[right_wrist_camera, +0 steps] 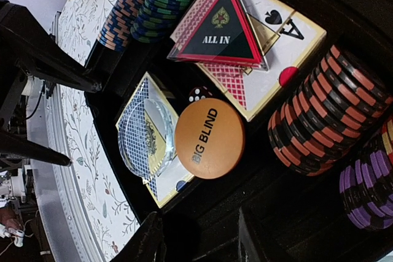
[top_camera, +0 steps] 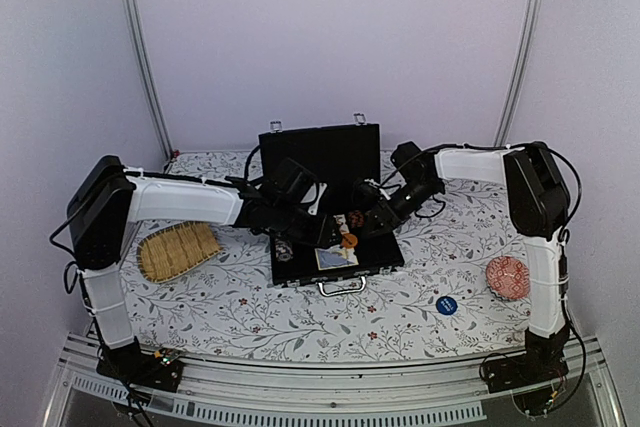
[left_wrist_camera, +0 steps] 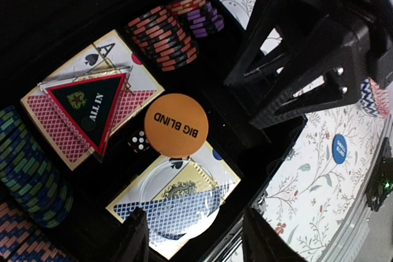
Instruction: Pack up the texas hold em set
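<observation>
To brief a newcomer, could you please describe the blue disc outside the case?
Find the open black case mid-table, then the red patterned bowl to its right. Between them, lower in the top view, lies the blue disc: small, flat, alone on the floral cloth.

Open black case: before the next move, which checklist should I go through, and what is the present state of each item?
1. Case lid open: ok.
2. Every piece inside: not ok; a blue disc lies on the table, right of the case.
3. BIG BLIND disc lying flat: cannot tell; it overlaps the blue-backed deck.
4. Left gripper empty, jaws apart: ok.
5. Right gripper empty, jaws apart: ok.
6. Room between the two arms over the case: cannot tell; they are close.
</observation>
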Robot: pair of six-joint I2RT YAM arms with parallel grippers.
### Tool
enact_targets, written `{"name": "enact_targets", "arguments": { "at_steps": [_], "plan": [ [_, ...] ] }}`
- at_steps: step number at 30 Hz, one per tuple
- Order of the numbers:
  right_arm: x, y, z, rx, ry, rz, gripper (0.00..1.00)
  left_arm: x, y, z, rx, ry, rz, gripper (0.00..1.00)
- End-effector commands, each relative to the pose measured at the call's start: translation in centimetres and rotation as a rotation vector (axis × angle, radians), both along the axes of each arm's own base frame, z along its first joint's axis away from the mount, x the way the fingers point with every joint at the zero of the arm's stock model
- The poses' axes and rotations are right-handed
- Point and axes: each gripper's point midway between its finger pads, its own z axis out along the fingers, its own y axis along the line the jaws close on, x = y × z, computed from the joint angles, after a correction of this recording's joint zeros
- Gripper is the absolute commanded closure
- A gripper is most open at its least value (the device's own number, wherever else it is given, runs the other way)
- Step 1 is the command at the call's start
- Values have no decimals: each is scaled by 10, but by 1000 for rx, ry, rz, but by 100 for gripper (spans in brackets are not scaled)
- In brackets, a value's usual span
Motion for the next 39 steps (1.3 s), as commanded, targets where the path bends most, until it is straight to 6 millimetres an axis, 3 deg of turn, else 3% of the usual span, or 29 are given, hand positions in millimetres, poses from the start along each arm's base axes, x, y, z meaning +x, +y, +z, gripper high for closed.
{"name": "enact_targets", "arguments": {
  "at_steps": [1,13,14,16,23,32,37,39],
  "plan": [
    [3,9,4,44,49,-9,57,11,-5,1,-68,-5,20,48],
    [2,25,-20,-1,87,-2,54,15,-2,-15,-68,28,35,48],
    [1,26,-21,-5,90,-1,54,14,0,-32,-44,50,38,48],
    [0,30,-25,-6,98,4,54,13,1,-38,-36,61,40,48],
    [1,38,-20,14,102,9,55,9,6,-49,-26,88,42,48],
    [0,45,-11,67,112,26,72,7,8,-58,-19,108,44,48],
    [-1,49,-4,99,116,38,72,6,9,-62,-17,112,44,48],
    [-1,50,-21,80,145,34,72,6,9,-64,-15,114,44,48]
  ]
}}
